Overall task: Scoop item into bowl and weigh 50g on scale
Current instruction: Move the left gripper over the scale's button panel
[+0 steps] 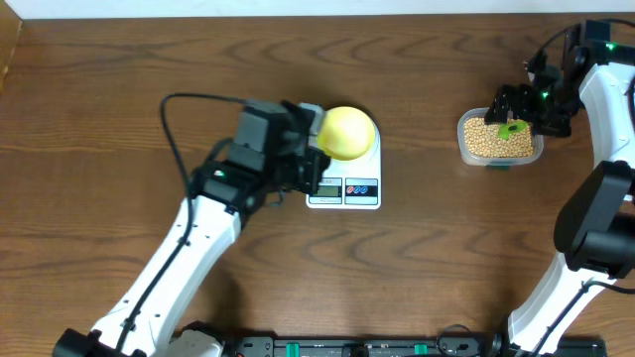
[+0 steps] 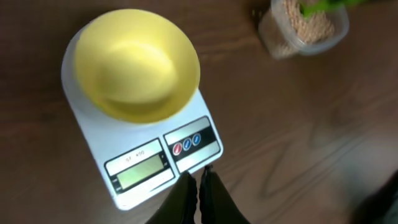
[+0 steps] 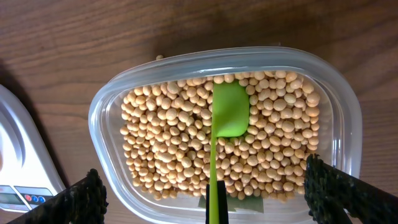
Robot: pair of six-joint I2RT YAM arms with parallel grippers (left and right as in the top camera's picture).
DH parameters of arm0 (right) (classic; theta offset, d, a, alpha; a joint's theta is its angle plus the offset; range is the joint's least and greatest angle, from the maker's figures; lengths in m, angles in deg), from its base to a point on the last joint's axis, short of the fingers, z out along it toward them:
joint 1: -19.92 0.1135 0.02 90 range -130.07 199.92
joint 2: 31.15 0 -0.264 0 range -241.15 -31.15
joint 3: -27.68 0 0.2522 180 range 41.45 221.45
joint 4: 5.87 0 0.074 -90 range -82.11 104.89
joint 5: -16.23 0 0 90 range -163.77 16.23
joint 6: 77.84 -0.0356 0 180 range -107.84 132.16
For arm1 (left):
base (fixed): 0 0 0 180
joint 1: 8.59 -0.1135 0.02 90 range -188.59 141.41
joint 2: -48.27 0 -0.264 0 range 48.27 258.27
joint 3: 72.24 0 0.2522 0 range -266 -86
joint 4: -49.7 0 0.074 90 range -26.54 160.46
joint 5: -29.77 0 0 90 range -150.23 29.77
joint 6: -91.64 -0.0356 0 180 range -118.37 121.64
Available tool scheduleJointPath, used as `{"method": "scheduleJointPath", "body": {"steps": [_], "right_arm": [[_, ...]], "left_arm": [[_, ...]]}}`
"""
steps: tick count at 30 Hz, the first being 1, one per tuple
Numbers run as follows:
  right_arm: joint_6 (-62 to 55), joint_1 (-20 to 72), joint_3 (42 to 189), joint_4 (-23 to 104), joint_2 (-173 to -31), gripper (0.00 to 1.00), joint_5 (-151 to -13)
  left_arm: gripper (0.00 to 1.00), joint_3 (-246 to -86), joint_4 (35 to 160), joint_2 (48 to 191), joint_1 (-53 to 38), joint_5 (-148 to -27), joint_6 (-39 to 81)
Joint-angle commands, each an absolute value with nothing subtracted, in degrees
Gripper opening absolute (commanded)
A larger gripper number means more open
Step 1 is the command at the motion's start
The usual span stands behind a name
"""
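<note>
left gripper [image 2: 200, 186] jaws closed, empty, near white flat digital scale [image 2: 140, 171] bearing round pale-yellow bowl [image 2: 134, 62]; right gripper [image 3: 205, 180] jaws wide over small tan beans [image 3: 168, 143], scale's 3 o'clock overhead

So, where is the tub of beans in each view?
Overhead: the tub is at the right, well to the right of the scale.
Left wrist: top right corner, partly cut off.
Right wrist: it fills the middle.
Shared landmark: the scale, seen in all three views; in the right wrist view only at the left edge.
</note>
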State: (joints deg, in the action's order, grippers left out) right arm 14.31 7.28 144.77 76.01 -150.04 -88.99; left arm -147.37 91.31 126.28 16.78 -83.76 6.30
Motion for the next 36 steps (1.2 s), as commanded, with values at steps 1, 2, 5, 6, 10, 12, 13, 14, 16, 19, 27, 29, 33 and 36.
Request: {"method": "scheduleJointPath", "body": {"steps": [1, 2, 5, 6, 10, 12, 13, 14, 16, 19, 27, 29, 33, 36], "right_arm": [[14.57, 7.26, 145.74, 76.03, -150.31, 0.99, -89.15], [14.60, 7.26, 145.74, 76.03, -150.31, 0.99, -89.15], [14.60, 7.26, 145.74, 76.03, -150.31, 0.99, -89.15], [14.60, 7.26, 145.74, 76.03, -150.31, 0.99, -89.15], [14.57, 7.26, 145.74, 76.03, -150.31, 0.99, -89.15], [14.57, 7.26, 145.74, 76.03, -150.31, 0.99, -89.15], [14.60, 7.26, 145.74, 76.03, -150.31, 0.99, -89.15], [14.57, 7.26, 145.74, 76.03, -150.31, 0.99, -89.15], [14.57, 7.26, 145.74, 76.03, -150.31, 0.99, -89.15], [14.57, 7.26, 145.74, 76.03, -150.31, 0.99, -89.15], [14.57, 7.26, 145.74, 76.01, -150.31, 0.99, -89.15], [14.60, 7.26, 145.74, 76.03, -150.31, 0.99, -89.15], [14.60, 7.26, 145.74, 76.03, -150.31, 0.99, -89.15], [14.60, 7.26, 145.74, 76.03, -150.31, 0.99, -89.15]], "left_arm": [[0.08, -149.09, 92.36, 126.11, 21.06, -73.83, -0.67], [0.08, -149.09, 92.41, 126.15, 22.13, -73.86, -1.89], [0.08, -149.09, 92.41, 126.52, 24.78, -73.86, -4.23], [0.08, -149.09, 92.60, 126.83, 25.48, -73.86, -5.52], [0.08, -149.09, 93.17, 129.28, 28.10, -73.86, -9.28], [0.08, -149.09, 92.76, 131.05, 29.41, -73.86, -9.28], [0.08, -149.09, 92.52, 132.03, 30.11, -73.86, -9.26], [0.08, -149.09, 92.21, 133.10, 30.79, -73.83, -9.26], [0.08, -149.09, 91.16, 135.46, 32.01, -73.83, -9.24], [0.09, -149.09, 88.78, 138.59, 33.37, -72.46, -8.50], [0.14, -149.09, 81.87, 143.51, 35.07, -69.55, -2.79], [0.15, -149.09, 80.34, 144.62, 35.27, -69.53, -2.53], [0.22, -149.09, 77.81, 146.83, 35.27, -64.85, -0.06], [0.24, -149.09, 75.47, 147.68, 35.27, -59.96, 2.83]]}}
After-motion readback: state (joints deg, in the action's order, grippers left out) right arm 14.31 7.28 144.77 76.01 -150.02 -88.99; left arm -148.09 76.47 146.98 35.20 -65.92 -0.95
